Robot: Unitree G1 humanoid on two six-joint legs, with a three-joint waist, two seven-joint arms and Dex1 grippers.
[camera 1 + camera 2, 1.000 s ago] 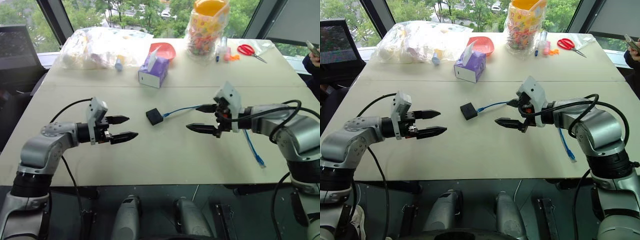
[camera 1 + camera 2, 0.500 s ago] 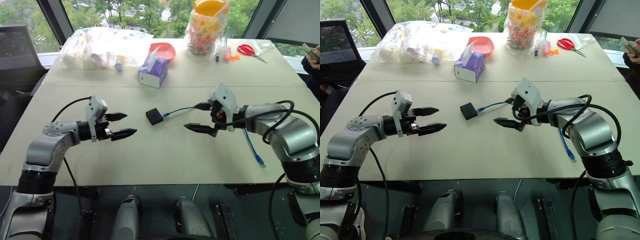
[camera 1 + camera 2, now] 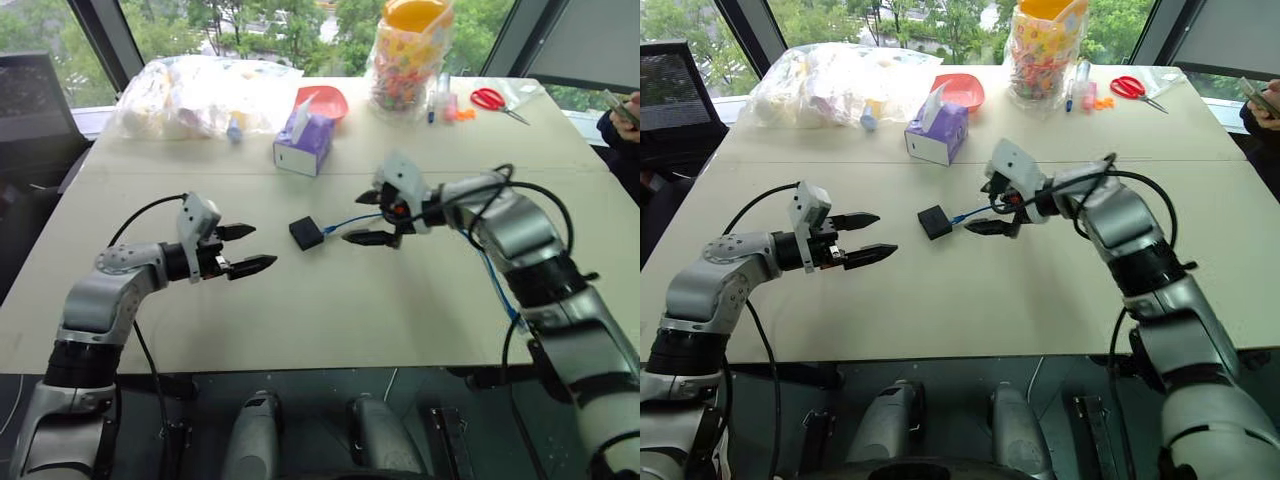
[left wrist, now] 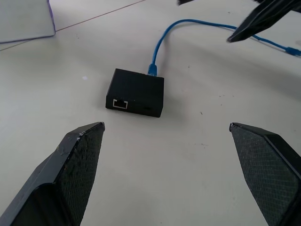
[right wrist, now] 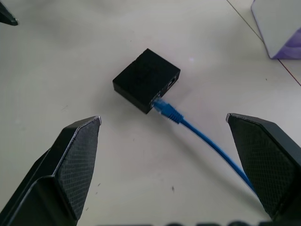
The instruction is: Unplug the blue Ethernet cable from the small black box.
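The small black box [image 3: 305,233] lies flat near the table's middle. The blue Ethernet cable [image 5: 202,136] is plugged into the box's side that faces my right arm. From there it trails under my right arm toward the table's front right edge [image 3: 500,290]. My right gripper [image 3: 352,218] is open just right of the box, and the cable's first stretch runs between its spread fingers, untouched. My left gripper [image 3: 262,247] is open a short way left of the box and points at it. The left wrist view shows an empty port on the box [image 4: 135,92].
A purple tissue box [image 3: 303,150] stands behind the black box. At the back of the table are a red bowl [image 3: 325,100], a clear plastic bag [image 3: 200,90], a jar of colourful items [image 3: 408,60] and red scissors [image 3: 490,98]. A person's hand [image 3: 625,105] shows at the far right.
My right gripper has swung left and forward, from mid-cable to just beside the box. The left gripper has hardly moved. Both stay open.
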